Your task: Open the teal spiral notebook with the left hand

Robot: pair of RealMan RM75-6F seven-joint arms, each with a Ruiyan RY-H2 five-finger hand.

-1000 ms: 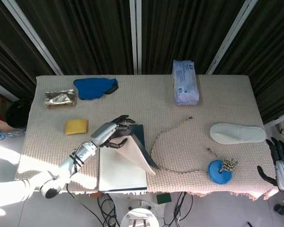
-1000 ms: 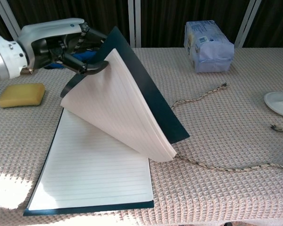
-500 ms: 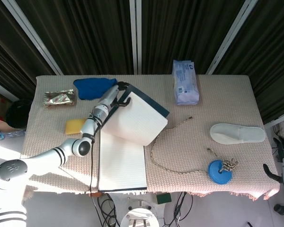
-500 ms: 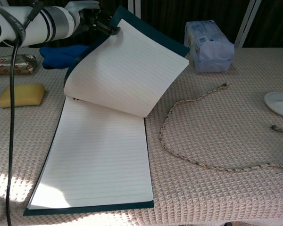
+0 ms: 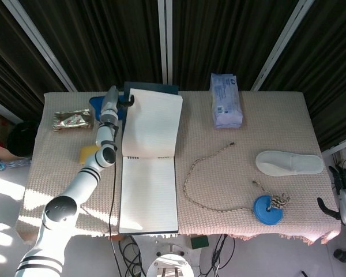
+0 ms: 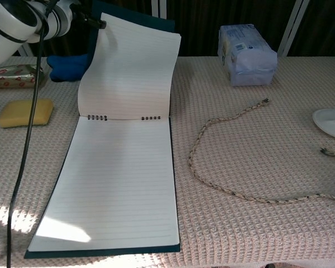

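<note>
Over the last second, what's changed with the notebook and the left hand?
The left hand carried the notebook's teal cover and top pages from a half-folded tilt near the front edge up and away, toward the table's far edge; they now stand beyond the spiral. The rope, sponge and tissue pack stayed put.

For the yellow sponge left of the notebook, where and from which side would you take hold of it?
Grip the yellow sponge across its shorter sides, coming straight down from above. It lies flat on the table as a low rounded block with bare cloth all round, apart from the notebook and the foil packet, so the fingers can likely straddle it.
</note>
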